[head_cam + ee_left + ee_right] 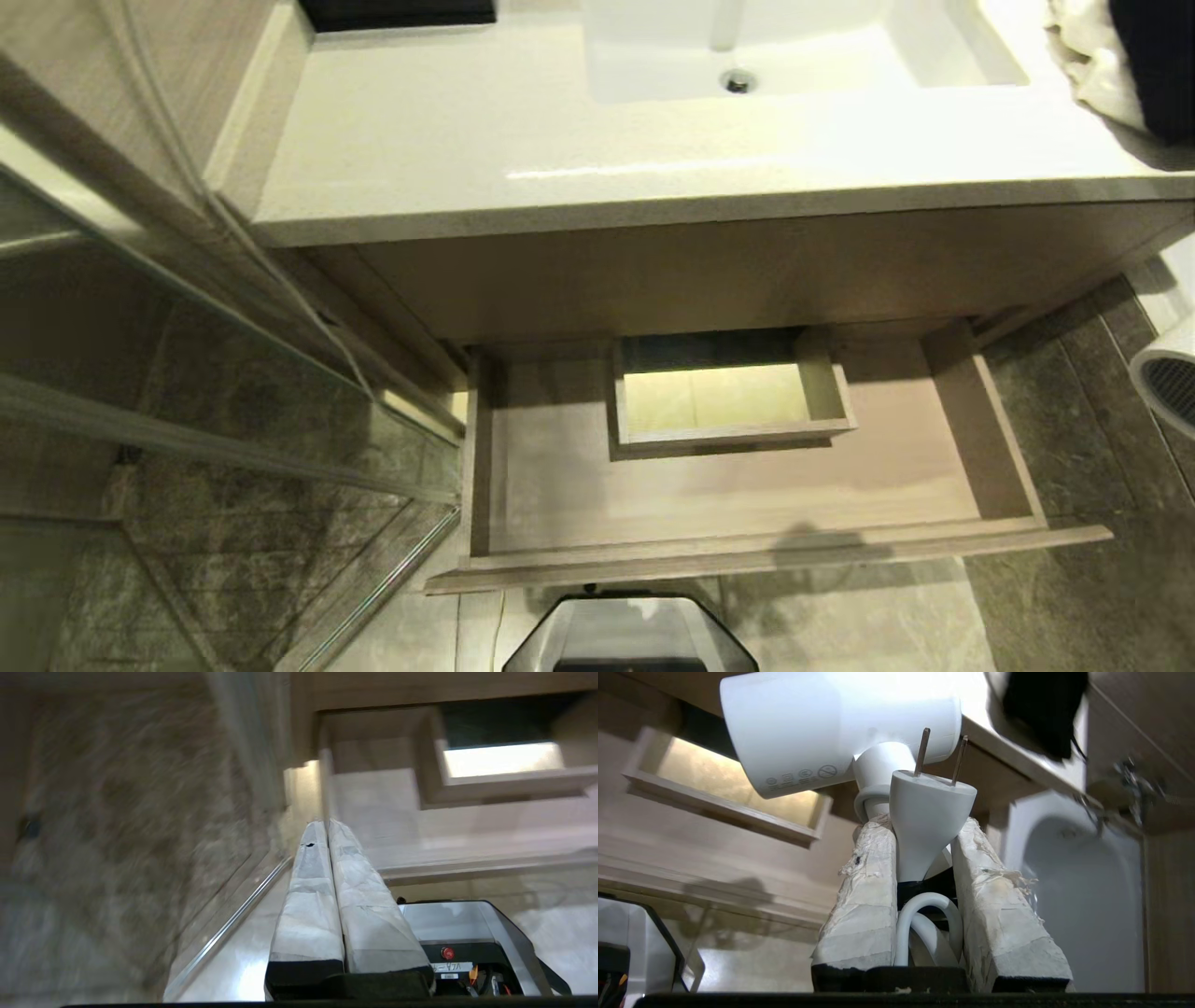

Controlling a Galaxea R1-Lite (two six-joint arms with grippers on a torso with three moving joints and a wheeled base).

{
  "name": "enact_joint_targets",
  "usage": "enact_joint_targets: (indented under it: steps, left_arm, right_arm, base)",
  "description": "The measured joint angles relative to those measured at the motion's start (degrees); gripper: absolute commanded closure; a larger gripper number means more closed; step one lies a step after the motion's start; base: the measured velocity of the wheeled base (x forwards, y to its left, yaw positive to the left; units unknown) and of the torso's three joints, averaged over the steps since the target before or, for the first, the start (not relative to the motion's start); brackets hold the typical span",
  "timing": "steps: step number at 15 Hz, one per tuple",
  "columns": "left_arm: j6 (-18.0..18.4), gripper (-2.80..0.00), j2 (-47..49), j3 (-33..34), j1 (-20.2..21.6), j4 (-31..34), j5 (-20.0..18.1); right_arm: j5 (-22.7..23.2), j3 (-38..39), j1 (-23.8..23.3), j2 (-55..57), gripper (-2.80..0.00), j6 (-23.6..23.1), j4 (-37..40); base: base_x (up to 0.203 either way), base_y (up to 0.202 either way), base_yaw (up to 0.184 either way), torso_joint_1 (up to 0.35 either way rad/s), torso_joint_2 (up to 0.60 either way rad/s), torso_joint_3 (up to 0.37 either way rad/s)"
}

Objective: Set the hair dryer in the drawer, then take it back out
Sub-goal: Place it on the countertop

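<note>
The right gripper (920,858), its two fingers (866,896) wrapped in pale frayed tape, is pinching the handle of the hair dryer (808,732), a white smooth cylindrical barrel with small grey symbols printed near its end. Squeezed between the same fingers are the dryer's white two-pronged plug (924,821), prongs pointing up toward the barrel, and a loop of pale cord (924,914) lower down. In the head view only the barrel's dark mesh grille end (1172,387) shows, off the drawer's right end and over the grey stone-tile floor (1074,429), outside the drawer.

The drawer (747,495), wide, shallow and of light brown wood grain with a flat handleless front, stands pulled out below the vanity. Nothing lies on its floor; a walled rectangular cut-out (728,397) sits toward its back.

Above the drawer is the white glossy countertop (467,140) with a sunken basin and a round metal drain (738,81). A crumpled white cloth (1088,56) lies at the counter's right end.

The left gripper (322,830) hangs off the drawer's left front corner, its taped fingers (308,896) pressed together on nothing. A glass partition (233,401) with a metal edge stands left of the drawer, and the robot's dark base (630,635) shows just in front of the drawer.
</note>
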Motion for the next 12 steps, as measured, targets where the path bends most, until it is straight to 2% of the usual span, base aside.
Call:
enact_joint_targets:
  steps: [2,12]
  left_arm:
    - [0.0,0.00,0.0,0.0,0.0,0.0,0.0]
    - [0.0,0.00,0.0,0.0,0.0,0.0,0.0]
  right_arm:
    - [0.0,0.4,0.0,-0.1,0.00,-0.1,0.2]
    - [0.1,0.8,0.0,0.3,0.00,-0.2,1.2]
  base:
    - [0.001,-0.002,0.118,0.001,0.00,0.001]
    - [0.000,0.000,0.000,0.016,0.00,0.021]
